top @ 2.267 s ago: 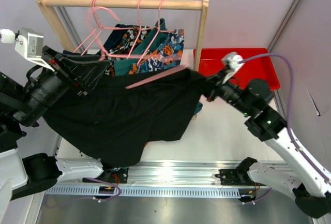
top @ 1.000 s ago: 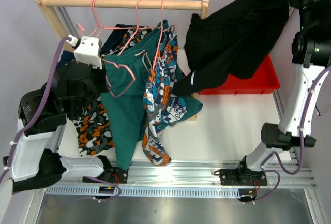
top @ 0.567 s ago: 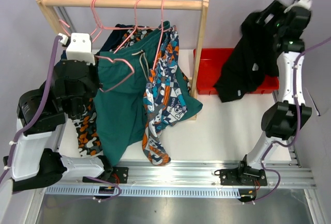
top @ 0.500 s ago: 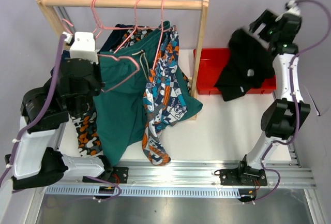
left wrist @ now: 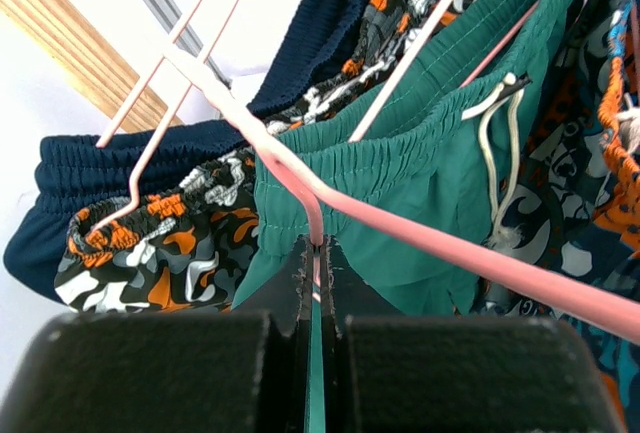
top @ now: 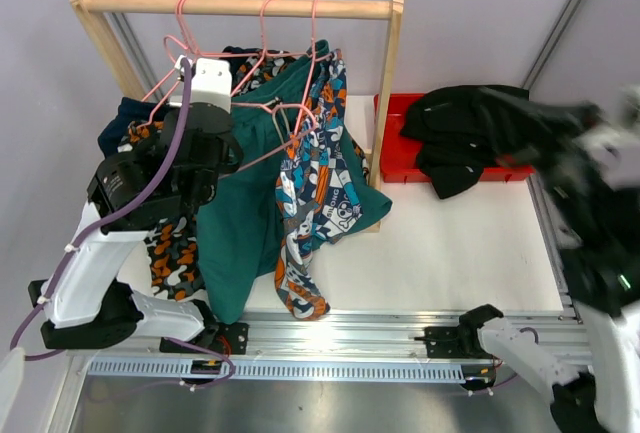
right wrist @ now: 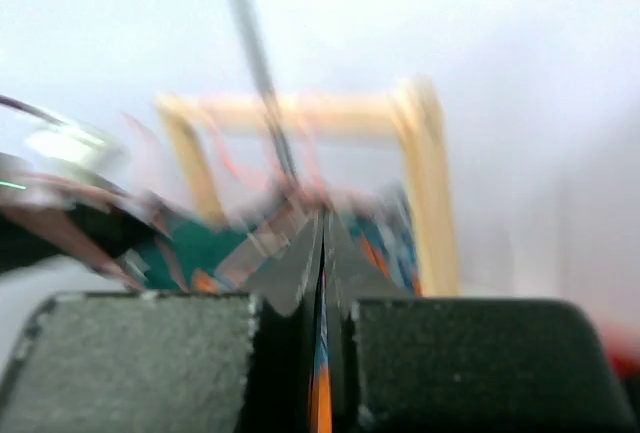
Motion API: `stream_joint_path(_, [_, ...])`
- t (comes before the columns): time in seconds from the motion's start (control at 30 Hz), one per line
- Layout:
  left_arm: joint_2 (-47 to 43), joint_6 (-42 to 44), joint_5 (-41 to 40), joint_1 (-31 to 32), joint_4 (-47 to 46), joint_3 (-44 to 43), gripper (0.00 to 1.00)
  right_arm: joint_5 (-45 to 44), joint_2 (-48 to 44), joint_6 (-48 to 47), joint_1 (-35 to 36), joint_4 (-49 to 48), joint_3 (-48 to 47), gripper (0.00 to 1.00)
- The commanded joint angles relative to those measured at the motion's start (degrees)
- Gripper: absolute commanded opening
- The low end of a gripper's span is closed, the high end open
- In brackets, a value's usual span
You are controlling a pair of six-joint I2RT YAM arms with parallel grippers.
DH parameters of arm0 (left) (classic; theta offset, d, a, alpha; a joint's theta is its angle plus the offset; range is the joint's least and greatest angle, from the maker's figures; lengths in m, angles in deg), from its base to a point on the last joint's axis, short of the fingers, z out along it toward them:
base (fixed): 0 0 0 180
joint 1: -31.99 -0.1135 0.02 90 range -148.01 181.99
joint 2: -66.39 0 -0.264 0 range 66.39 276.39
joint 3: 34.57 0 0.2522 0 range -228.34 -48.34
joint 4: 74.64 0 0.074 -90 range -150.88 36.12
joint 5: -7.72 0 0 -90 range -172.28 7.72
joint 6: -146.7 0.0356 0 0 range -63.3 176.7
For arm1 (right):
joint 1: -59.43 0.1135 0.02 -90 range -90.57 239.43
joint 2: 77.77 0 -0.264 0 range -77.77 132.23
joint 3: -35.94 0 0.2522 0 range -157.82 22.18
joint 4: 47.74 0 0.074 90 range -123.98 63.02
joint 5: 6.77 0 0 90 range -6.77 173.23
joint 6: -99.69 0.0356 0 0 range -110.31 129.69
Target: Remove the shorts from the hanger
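The black shorts (top: 470,128) lie heaped in the red bin (top: 395,148) at the right. The teal green shorts (top: 240,213), the cartoon-print shorts (top: 325,193), the camouflage shorts (top: 165,248) and the navy shorts (top: 120,118) hang on pink hangers from the wooden rack (top: 240,5). My left gripper (left wrist: 318,253) is shut on the wire of an empty pink hanger (left wrist: 440,243), just in front of the teal waistband (left wrist: 400,148). My right gripper (right wrist: 322,223) is shut and empty. Its arm (top: 590,153) is blurred at the right edge, clear of the bin.
The rack's right post (top: 392,73) stands between the hanging shorts and the red bin. White tabletop (top: 460,243) lies in front of the bin. The metal rail (top: 340,338) with the arm bases runs along the near edge.
My right arm has let the black shorts fall into the red bin and swung up and away. My left gripper has moved down and shut on the pink hanger.
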Motion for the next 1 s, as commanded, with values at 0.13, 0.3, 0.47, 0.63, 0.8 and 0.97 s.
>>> stream_joint_path(0.13, [0.8, 1.3, 0.6, -0.8, -4.3, -1.7, 0.00, 25.6, -3.1, 11.1, 0.8, -6.0, 5.3, 0.00])
stream_joint_path(0.3, [1.8, 0.9, 1.8, -1.0, -5.4, -1.4, 0.00, 22.1, -1.4, 15.7, 10.7, -20.3, 10.0, 0.00])
stream_joint_path(0.47, [3.7, 1.4, 2.7, -1.8, -6.9, -2.6, 0.00, 1.4, 8.3, -4.5, 41.2, -9.3, -0.5, 0.00])
stream_joint_path(0.63, [4.8, 2.4, 4.2, -4.1, -8.5, -2.6, 0.00, -2.8, 15.3, -10.2, 47.9, -10.9, -5.3, 0.00])
stream_joint_path(0.8, [3.8, 2.6, 6.9, -5.0, -9.9, -0.1, 0.00, -5.8, 15.9, -10.6, 47.9, -16.9, -3.2, 0.00])
stream_joint_path(0.97, [1.6, 0.2, 11.5, -4.9, -8.3, -0.1, 0.00, -9.3, 17.8, -10.7, 45.6, -23.4, -0.6, 0.00])
